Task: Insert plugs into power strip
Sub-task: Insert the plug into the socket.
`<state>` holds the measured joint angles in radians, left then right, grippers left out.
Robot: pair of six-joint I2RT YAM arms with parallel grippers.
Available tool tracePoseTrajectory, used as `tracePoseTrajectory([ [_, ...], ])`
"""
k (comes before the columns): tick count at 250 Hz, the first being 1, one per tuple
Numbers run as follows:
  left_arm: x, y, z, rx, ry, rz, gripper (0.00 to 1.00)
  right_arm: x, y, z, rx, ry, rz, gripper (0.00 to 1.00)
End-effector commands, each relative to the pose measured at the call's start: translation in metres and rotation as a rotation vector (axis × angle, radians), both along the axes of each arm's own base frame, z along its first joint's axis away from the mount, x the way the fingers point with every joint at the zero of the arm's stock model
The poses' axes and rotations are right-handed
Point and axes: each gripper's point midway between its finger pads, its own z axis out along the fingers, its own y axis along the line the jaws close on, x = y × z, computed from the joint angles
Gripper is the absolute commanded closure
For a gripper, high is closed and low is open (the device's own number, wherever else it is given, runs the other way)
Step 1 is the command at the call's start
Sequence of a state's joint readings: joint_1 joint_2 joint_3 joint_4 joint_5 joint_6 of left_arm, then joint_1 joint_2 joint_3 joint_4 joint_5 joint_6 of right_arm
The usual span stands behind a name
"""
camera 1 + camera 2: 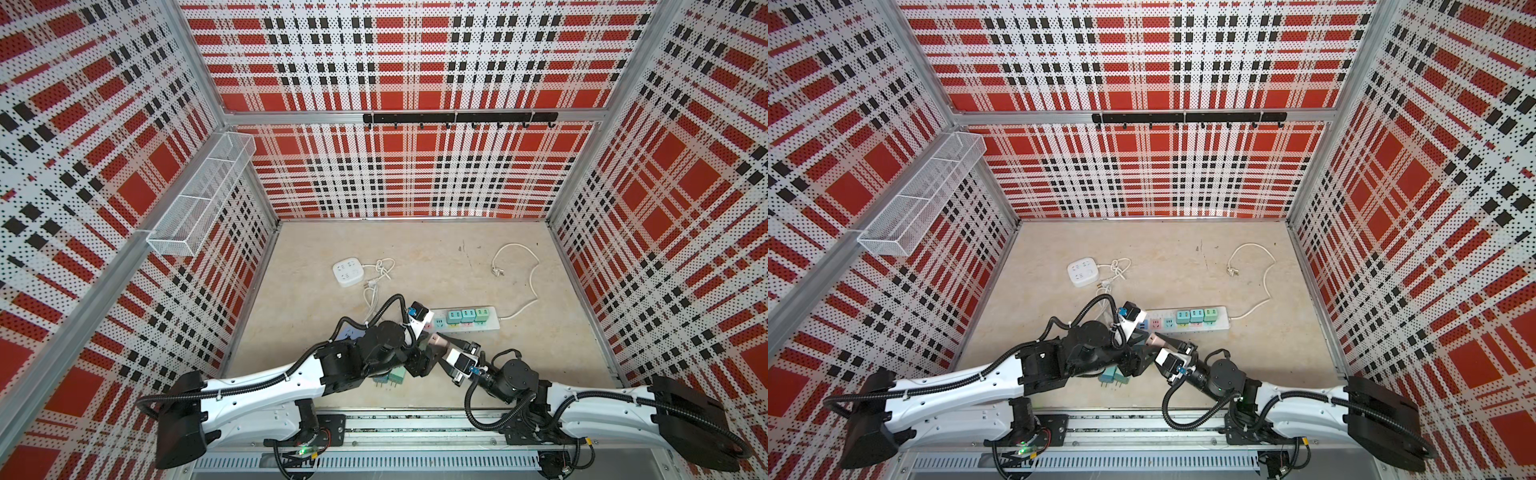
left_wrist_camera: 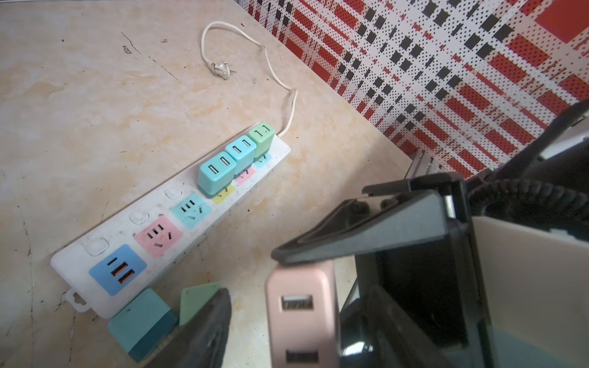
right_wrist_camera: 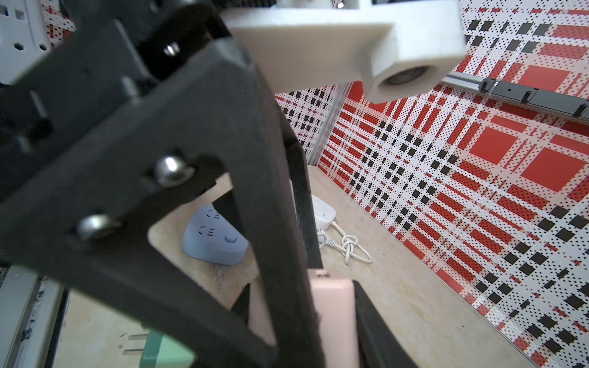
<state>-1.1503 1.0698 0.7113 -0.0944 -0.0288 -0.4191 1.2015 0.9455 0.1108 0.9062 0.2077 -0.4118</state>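
Observation:
A long white power strip [image 1: 469, 327] [image 1: 1196, 329] [image 2: 121, 229] lies mid-table with three plugs standing in its far sockets: two teal [image 2: 216, 173] [image 2: 241, 153] and one mint [image 2: 261, 137]. Its pink and teal sockets stand free. My right gripper [image 1: 451, 344] is shut on the pale pink plug [image 1: 439, 340] [image 2: 301, 318] [image 3: 333, 312], held just in front of the strip. My left gripper [image 1: 424, 348] [image 2: 293, 321] straddles that plug, and a gap still shows at one finger [image 2: 204, 325]. Loose teal [image 2: 140, 318] and mint [image 2: 194, 299] plugs lie below my left arm.
A square white socket block [image 1: 348, 272] with a knotted cord [image 1: 382, 270] sits at the back left. A pale blue one [image 3: 213, 239] lies under my left arm. The strip's cord [image 1: 534, 286] loops to the back right. A wire basket [image 1: 199, 191] hangs on the left wall.

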Motion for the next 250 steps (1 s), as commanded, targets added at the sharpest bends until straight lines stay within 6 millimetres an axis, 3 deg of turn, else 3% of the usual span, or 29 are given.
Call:
tracePoseTrajectory([
  [1,0.001,-0.010,0.012,-0.039,0.008,-0.024,0.36,-0.005,0.001,0.037,0.114,-0.046,0.022,1.00],
  [42,-0.002,-0.019,0.010,-0.048,0.037,-0.060,0.50,-0.004,0.000,0.038,0.119,-0.046,0.019,1.00],
  [61,-0.001,-0.020,0.008,-0.047,0.045,-0.062,0.63,-0.003,-0.001,0.039,0.124,-0.043,0.012,0.99],
  [74,0.000,-0.020,0.008,-0.047,0.048,-0.058,0.75,-0.002,-0.003,0.040,0.136,-0.038,0.002,0.94],
  [89,0.002,-0.019,0.009,-0.053,0.056,-0.048,0.88,0.003,-0.007,0.046,0.173,-0.020,-0.027,0.77],
  [113,0.011,-0.014,0.011,-0.063,0.056,-0.017,1.00,0.007,-0.015,0.054,0.231,0.024,-0.061,0.36],
  [137,0.028,0.001,0.017,-0.083,0.069,0.041,1.00,0.011,-0.018,0.054,0.236,0.098,-0.078,0.16],
  [144,0.034,0.007,0.019,-0.092,0.076,0.057,1.00,0.014,-0.020,0.056,0.245,0.122,-0.099,0.00],
  [187,0.073,0.056,0.038,-0.101,0.038,0.211,1.00,0.032,-0.044,0.076,0.376,0.327,-0.235,0.00],
  [222,0.098,0.098,0.046,-0.024,-0.059,0.358,1.00,0.032,-0.060,0.101,0.519,0.492,-0.245,0.00],
  [250,0.102,0.103,0.044,0.022,-0.138,0.325,1.00,0.029,-0.070,0.116,0.586,0.621,-0.245,0.00],
])
